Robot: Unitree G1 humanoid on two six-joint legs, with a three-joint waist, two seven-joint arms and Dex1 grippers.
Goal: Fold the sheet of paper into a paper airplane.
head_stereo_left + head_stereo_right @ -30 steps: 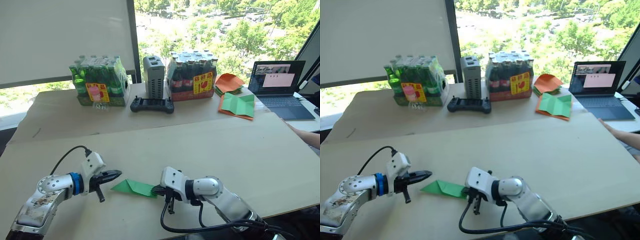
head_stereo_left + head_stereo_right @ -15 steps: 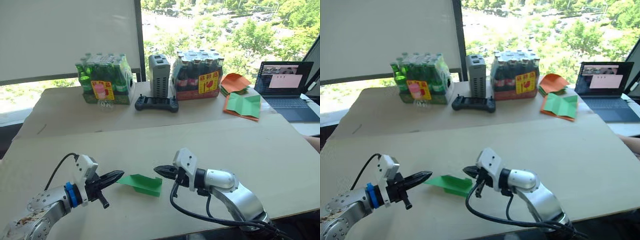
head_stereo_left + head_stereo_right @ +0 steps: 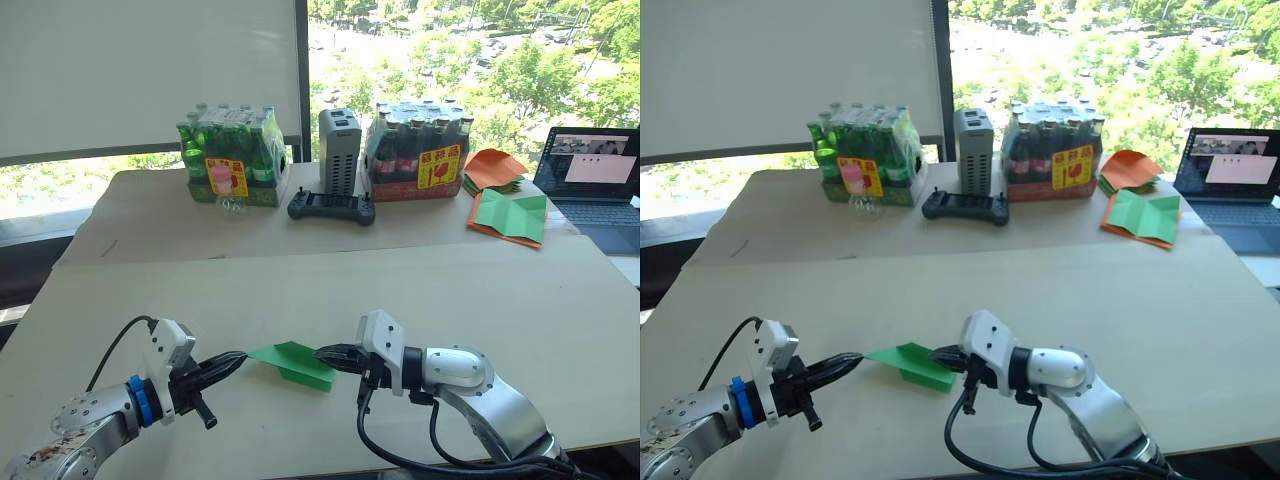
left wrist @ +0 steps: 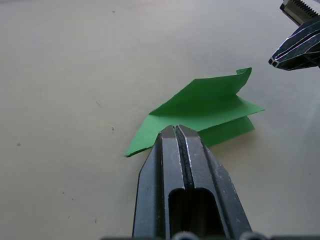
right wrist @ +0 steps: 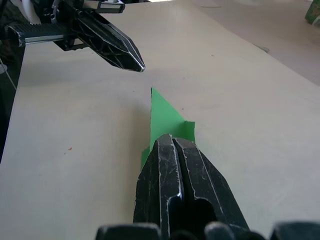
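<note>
The bright green folded paper airplane [image 3: 293, 362], a pointed wedge, lies on the tan table [image 3: 500, 290] between the two grippers. The left gripper [image 3: 236, 357], fingers pressed together, points at its nose; the right gripper [image 3: 330, 354], fingers likewise clenched, hovers above its tail edge.

Near end of your folded green paper airplane [image 5: 165, 122] behind right gripper's closed black fingers [image 5: 177, 165]; laptop [image 3: 600, 190] cut at frame edge.

2 tan tables [image 3: 500, 300] | window [image 3: 450, 60] — sunlit trees | white blind [image 3: 140, 70]
</note>
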